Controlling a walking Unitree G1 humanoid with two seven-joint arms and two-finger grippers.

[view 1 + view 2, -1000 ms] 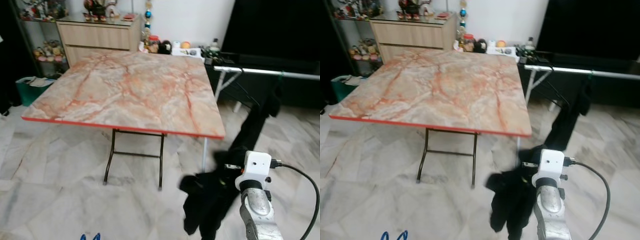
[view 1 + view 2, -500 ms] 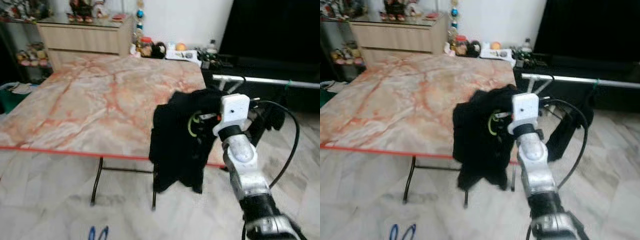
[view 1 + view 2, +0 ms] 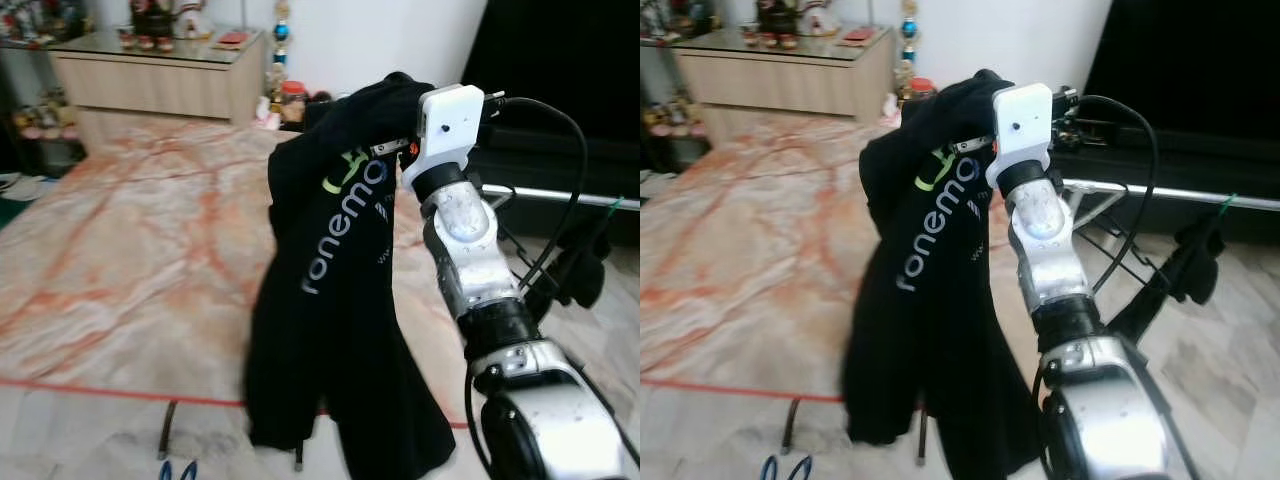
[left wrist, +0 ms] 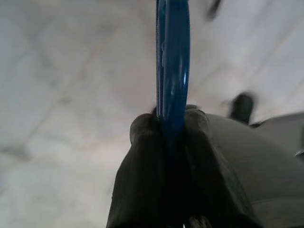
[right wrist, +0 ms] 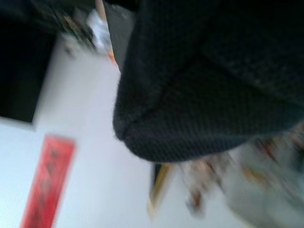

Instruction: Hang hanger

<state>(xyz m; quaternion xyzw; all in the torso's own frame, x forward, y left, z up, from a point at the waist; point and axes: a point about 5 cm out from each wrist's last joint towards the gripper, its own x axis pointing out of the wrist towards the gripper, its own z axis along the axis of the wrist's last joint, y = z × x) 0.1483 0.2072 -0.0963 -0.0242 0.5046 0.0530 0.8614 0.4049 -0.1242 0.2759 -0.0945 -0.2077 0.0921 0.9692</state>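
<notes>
Mid-carry: the right claw (image 3: 400, 150) grasps a black printed garment (image 3: 335, 300); left claw (image 4: 164, 126), at six o'clock, clenches a blue hanger (image 4: 172, 57). Next, I judge, thread it inside.

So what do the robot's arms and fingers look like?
The right arm is shiny silver with a black joint band. A white boxy camera sits at its wrist, and a black cable loops off it. The left gripper has two dark, rounded fingers.
</notes>
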